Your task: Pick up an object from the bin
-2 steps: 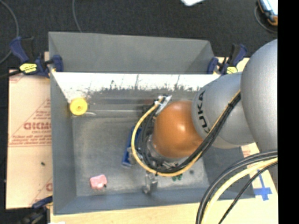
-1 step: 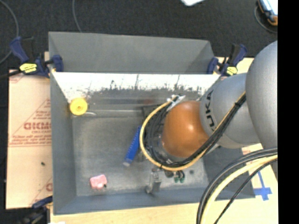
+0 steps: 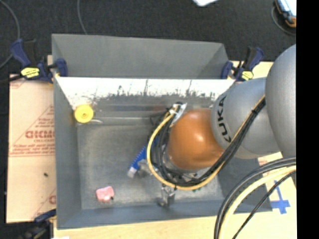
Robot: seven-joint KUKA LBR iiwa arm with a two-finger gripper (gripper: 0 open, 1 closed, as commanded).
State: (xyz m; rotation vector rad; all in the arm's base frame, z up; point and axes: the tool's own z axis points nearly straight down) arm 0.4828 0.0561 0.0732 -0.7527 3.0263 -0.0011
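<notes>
My gripper [image 3: 166, 196] hangs low in the bin's front middle, mostly hidden under the arm's orange cover. A slim blue thing with a white end [image 3: 136, 164] lies just to its left, slanting, with its upper part running in under the cover and cables. A small pink lump [image 3: 104, 194] rests on the bin floor near the front left, well apart from the gripper. Whether anything sits inside the gripper is hidden.
A yellow round thing [image 3: 83, 114] lies in the bin's back left corner against the wall. The arm with its cover and looping cables fills the right half of the bin. Bare floor stretches across the left middle.
</notes>
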